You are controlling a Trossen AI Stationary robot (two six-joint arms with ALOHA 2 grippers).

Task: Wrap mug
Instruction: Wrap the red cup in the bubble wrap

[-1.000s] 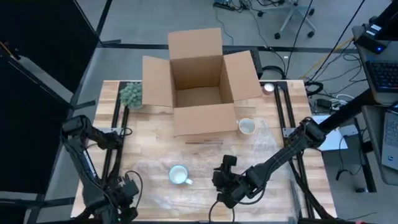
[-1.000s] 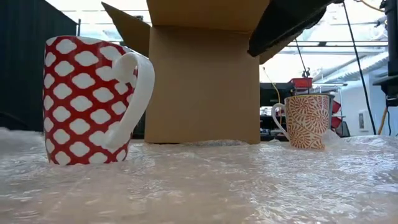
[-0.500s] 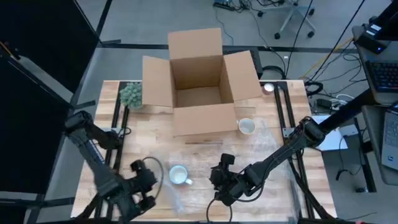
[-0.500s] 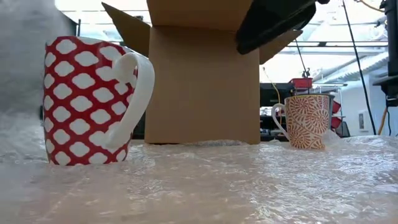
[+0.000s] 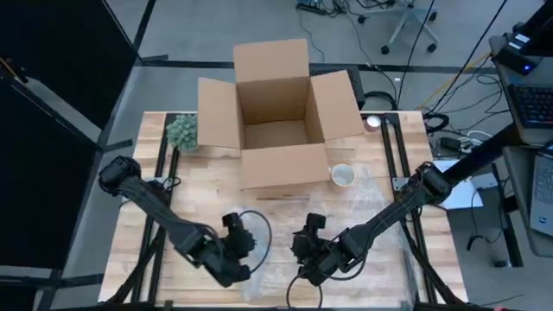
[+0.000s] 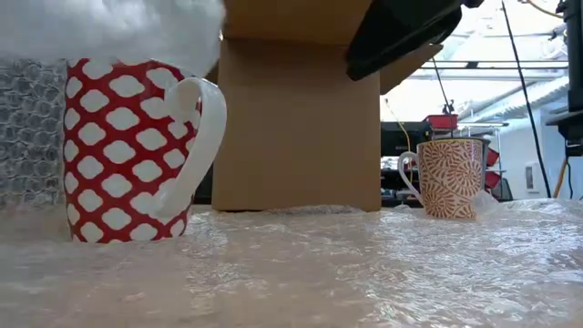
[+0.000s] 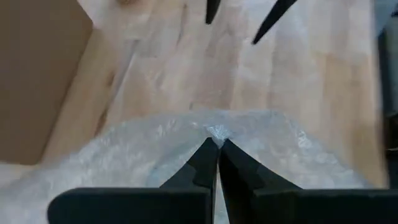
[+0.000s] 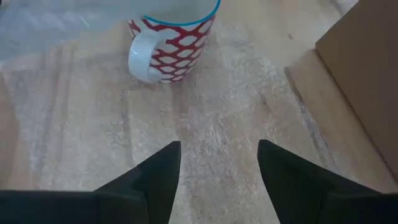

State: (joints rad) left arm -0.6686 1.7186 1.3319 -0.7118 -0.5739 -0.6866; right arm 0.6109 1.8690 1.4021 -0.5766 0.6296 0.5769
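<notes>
High view: the left end effector (image 5: pixel 235 250) is hanging over the near middle of the surface (image 5: pixel 371 186), carrying bubble wrap (image 5: pixel 259 259) across the spot where the red patterned mug is standing; the mug itself is hidden here. The right end effector (image 5: pixel 309 250) is waiting just to the right.

Low view: the red patterned mug (image 6: pixel 123 150) is standing upright on the wrap, with a raised fold draping over its rim.

Left wrist view: the 2 fingers are clenched on a pinch of bubble wrap.

Right wrist view: the fingers (image 8: pixel 155 180) are spread apart, grasping nothing, facing the mug's handle.

Risk, as I judge it: the thin pinch may be slipping free, or the dragging fold may be tipping the mug toward its handle side.
</notes>
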